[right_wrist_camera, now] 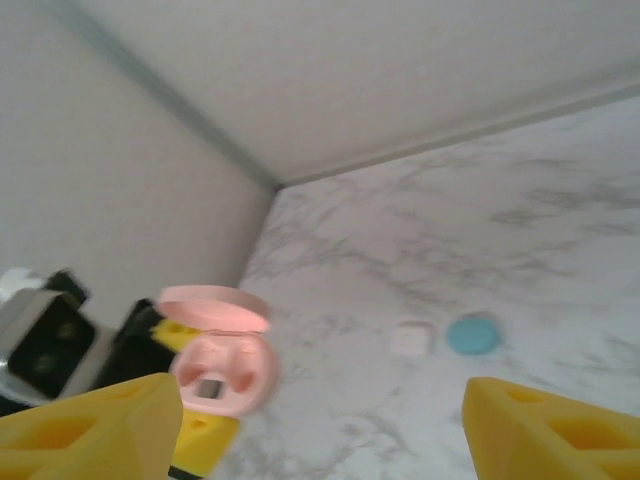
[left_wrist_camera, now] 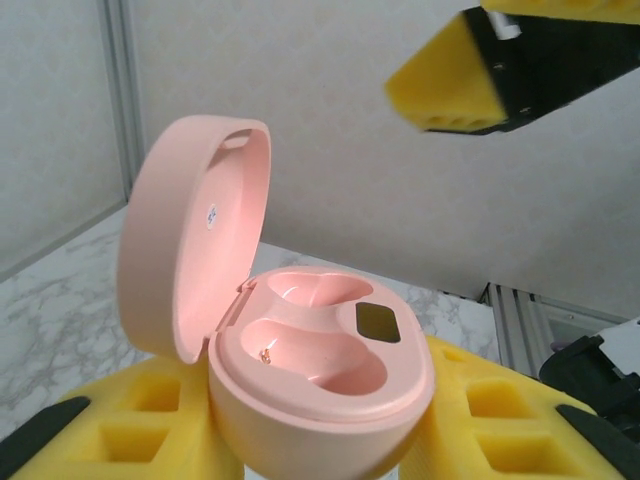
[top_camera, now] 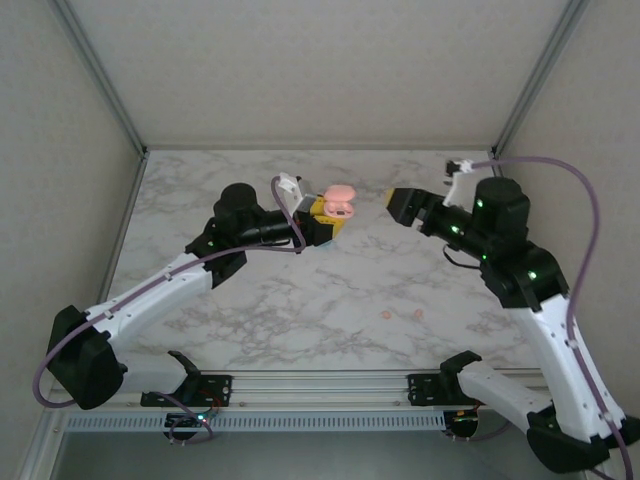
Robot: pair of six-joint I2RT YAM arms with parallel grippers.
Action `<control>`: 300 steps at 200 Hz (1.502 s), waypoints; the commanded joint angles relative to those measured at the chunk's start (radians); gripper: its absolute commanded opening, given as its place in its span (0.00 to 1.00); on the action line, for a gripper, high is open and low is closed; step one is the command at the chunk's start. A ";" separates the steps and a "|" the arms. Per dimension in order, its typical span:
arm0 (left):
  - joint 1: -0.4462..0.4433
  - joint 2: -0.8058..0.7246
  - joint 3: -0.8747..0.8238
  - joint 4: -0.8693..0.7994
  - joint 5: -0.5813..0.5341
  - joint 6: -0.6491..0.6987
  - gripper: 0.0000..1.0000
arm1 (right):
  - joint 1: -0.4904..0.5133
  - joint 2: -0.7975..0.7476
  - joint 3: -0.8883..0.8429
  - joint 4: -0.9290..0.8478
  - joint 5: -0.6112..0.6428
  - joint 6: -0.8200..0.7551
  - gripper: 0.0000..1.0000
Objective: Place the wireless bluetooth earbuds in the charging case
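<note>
Left fingers [left_wrist_camera: 140, 420] are clamped on the pink case [left_wrist_camera: 320, 390], one yellow pad each side of its lower shell. The case is off the bench [top_camera: 300, 300], up in the air over the far half, roughly midway between the left and right edges.

The lid is hinged up and stands near upright. Both sockets in the case look bare; there's a small dark window beside them.

In the top view the same grip shows: left fingers [top_camera: 325, 220] with the pink case [top_camera: 340, 198] sitting on top of them.

Right fingers [right_wrist_camera: 90, 425] are spread wide with nothing between them. In the right wrist view the pink case [right_wrist_camera: 225, 370] sits low in the left of the gap, partly behind the left pad. In the top view the right fingers [top_camera: 395, 203] point at the case from its right at about the same height, clear gap, no contact. One yellow tip of the right fingers [left_wrist_camera: 450, 90] also shows in the left wrist view, above and to the right of the case.

Pink earbuds [top_camera: 383, 314] are both lying on the bench toward the near edge, right of centre. They sit side by side, a little apart, second one [top_camera: 418, 314] on the right, well away from the case and from both sets of fingers.

The right wrist view also has a white piece [right_wrist_camera: 410, 340] and a round teal piece [right_wrist_camera: 472, 335] on the bench, just beside each other. It's too blurred to say more.
</note>
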 commanded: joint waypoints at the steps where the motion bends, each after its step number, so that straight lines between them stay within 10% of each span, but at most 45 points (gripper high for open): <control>1: -0.004 -0.042 -0.022 0.060 -0.022 -0.012 0.18 | -0.035 -0.013 -0.085 -0.264 0.316 0.083 0.62; 78: -0.004 -0.093 -0.074 0.068 -0.036 -0.012 0.17 | -0.073 0.004 -0.644 -0.285 0.252 0.374 0.36; 300: -0.004 -0.078 -0.044 0.032 -0.024 -0.006 0.18 | -0.105 0.471 -0.618 -0.121 0.191 0.043 0.33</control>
